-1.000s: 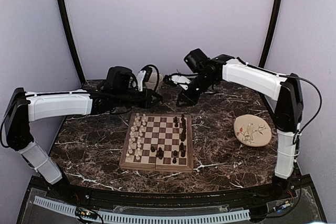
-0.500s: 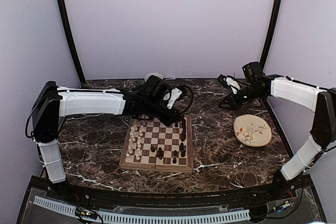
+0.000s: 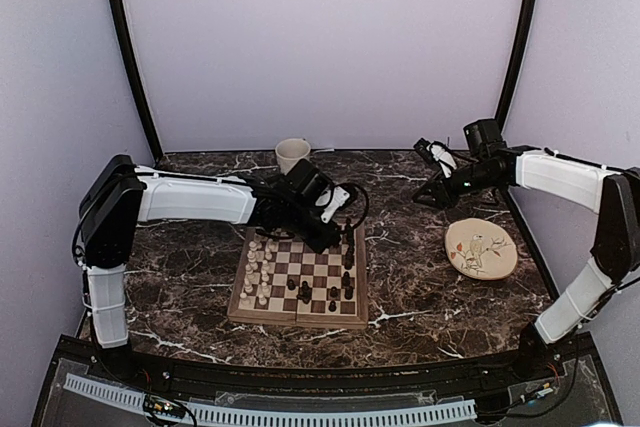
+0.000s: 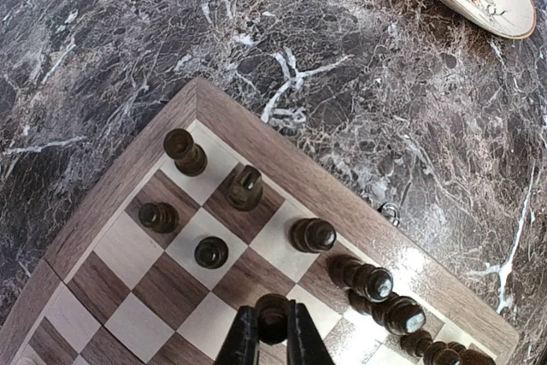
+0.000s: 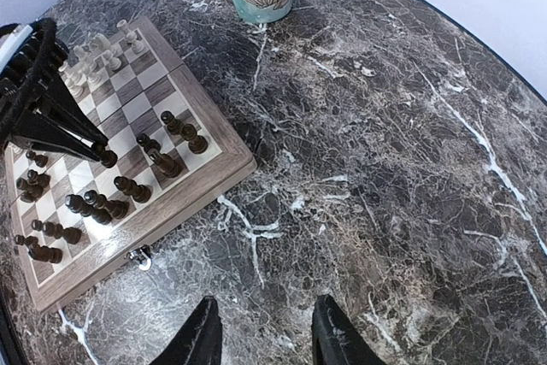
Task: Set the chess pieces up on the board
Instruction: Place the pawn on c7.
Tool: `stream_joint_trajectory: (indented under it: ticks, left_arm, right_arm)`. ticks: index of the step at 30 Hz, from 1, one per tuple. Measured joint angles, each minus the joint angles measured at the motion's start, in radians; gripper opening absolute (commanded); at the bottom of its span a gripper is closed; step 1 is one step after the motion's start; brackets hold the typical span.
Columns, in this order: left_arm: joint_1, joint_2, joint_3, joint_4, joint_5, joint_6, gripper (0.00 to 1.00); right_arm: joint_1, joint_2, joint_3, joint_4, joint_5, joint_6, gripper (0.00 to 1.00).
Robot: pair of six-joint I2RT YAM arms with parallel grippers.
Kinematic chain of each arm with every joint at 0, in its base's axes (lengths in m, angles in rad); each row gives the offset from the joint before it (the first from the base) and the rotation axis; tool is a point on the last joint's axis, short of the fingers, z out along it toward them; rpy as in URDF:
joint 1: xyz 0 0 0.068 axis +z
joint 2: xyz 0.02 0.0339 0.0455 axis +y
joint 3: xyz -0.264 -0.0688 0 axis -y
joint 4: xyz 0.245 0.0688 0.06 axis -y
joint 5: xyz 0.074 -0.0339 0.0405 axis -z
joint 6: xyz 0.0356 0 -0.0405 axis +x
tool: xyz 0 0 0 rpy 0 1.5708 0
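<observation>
The checkered wooden board [image 3: 300,317] lies mid-table, also in the left wrist view [image 4: 102,203] and the right wrist view [image 5: 201,185]. Cream pieces [image 3: 260,257] stand along its left side, dark pieces [image 3: 347,257] along its right, a few dark ones [image 3: 304,293] near the middle. My left gripper [image 3: 335,238] is over the board's far right corner, shut on a dark piece [image 4: 272,314] that hangs just above a square. My right gripper [image 3: 430,194] is open and empty above bare marble, right of the board and behind the plate.
A round cream plate [image 3: 481,248] with a bird drawing lies right of the board. A shell-patterned cup [image 3: 292,154] stands behind the board near the back wall. Dark marble table [image 3: 410,277] surrounds the board; a small metal latch [image 5: 139,256] sticks out from the board's edge.
My left arm shifted slightly right and came down over the board's far right corner. My right arm swung from the back centre to the right, above the plate.
</observation>
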Motion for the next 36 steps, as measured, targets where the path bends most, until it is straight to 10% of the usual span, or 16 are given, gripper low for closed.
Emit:
stream_joint_trajectory:
  ticks: [36]
  left_arm:
    - [-0.002,0.068,0.014,0.015,-0.020,-0.032,0.06]
  right_arm:
    - [0.000,0.037,0.000,0.000,-0.047,-0.018,0.37]
